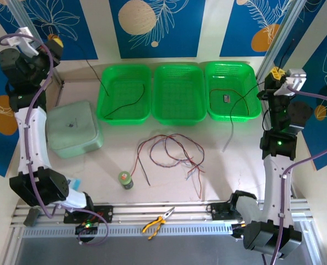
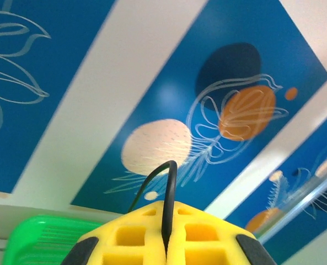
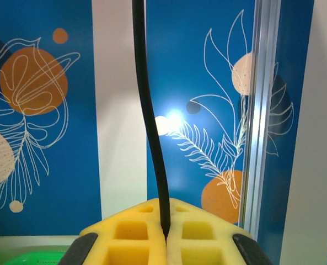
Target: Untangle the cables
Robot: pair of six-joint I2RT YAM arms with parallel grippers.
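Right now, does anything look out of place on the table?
Yes. Yellow-handled pliers lie on the near rail, and a dark cable trails over the right basket's front rim onto the table.

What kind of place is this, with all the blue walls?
Probably a robot practice booth in a lab, not a home. The left arm and right arm are bolted to a metal rail, three green baskets stand in a row, and blue painted panels wall the table in.
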